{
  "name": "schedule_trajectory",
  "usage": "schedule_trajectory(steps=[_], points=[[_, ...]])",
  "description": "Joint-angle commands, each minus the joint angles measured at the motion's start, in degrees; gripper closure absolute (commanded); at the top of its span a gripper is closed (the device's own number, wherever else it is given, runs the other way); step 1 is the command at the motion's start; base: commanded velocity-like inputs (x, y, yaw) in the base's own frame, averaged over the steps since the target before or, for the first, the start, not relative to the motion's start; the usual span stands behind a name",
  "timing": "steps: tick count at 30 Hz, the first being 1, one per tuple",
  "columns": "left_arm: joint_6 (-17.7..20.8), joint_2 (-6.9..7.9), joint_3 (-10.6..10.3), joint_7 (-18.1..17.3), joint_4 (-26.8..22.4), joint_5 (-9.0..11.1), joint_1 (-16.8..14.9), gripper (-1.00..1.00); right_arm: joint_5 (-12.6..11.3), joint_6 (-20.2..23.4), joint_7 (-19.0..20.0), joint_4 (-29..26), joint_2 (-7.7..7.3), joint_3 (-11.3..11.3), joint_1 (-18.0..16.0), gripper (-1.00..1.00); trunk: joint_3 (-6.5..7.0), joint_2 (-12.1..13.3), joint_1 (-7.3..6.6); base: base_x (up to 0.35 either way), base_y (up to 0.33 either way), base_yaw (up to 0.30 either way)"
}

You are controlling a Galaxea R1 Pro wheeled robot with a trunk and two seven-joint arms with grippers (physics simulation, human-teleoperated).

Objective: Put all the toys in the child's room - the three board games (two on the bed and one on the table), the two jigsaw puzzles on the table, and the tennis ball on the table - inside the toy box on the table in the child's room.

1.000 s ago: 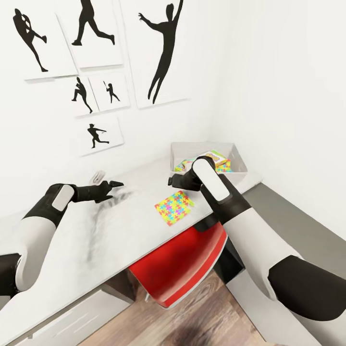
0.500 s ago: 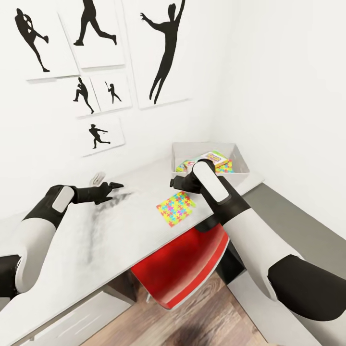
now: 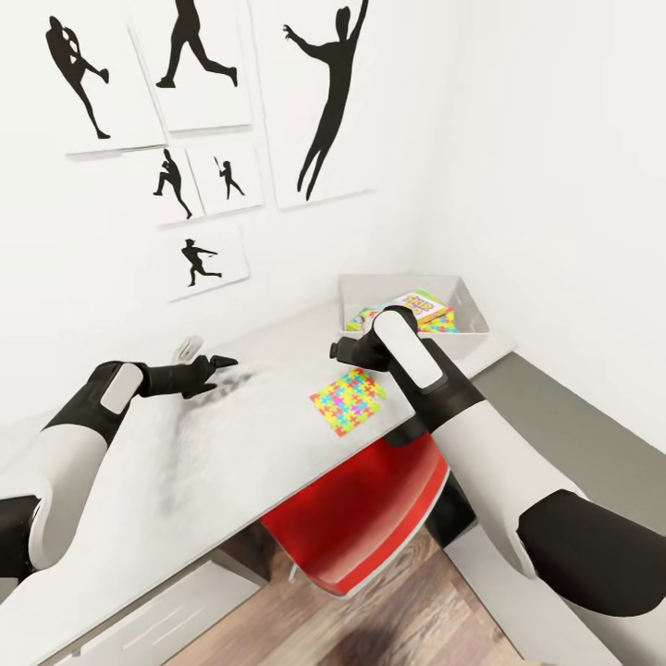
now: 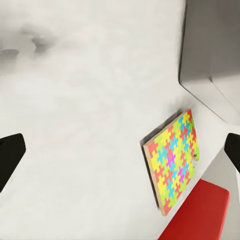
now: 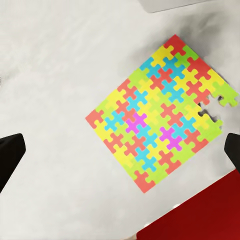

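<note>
A jigsaw puzzle lies flat on the table near its front edge, under the right gripper, jaws wide and empty. Thin, light, probably stiff; best pinched at an edge.

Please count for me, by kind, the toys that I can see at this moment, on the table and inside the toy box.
Jigsaw puzzles: 2, one on the table, one in the toy box
Board games: 2 visible covers in the toy box, Skip-Bo and a green-edged one
Total: 4 toys visible; the right arm hides part of the box.
</note>
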Motion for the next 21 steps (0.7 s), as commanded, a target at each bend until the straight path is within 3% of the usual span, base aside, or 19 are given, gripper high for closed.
schedule_trajectory(steps=[1,21], points=[[0.36,-0.02,0.29,-0.27,0.0,-0.24,0.01,-1.0,-0.52,0.01,-0.6,-0.04,-0.06,0.08,-0.09,-1.0,-0.1,-0.11,0.03,0.0,0.032,0.0],[0.36,0.46,0.25,-0.32,-0.01,0.05,0.37,-1.0,-0.52,-1.34,-0.54,0.7,-0.34,-0.03,-0.17,-1.0,-0.1,-0.11,0.03,0.0,0.015,0.0]])
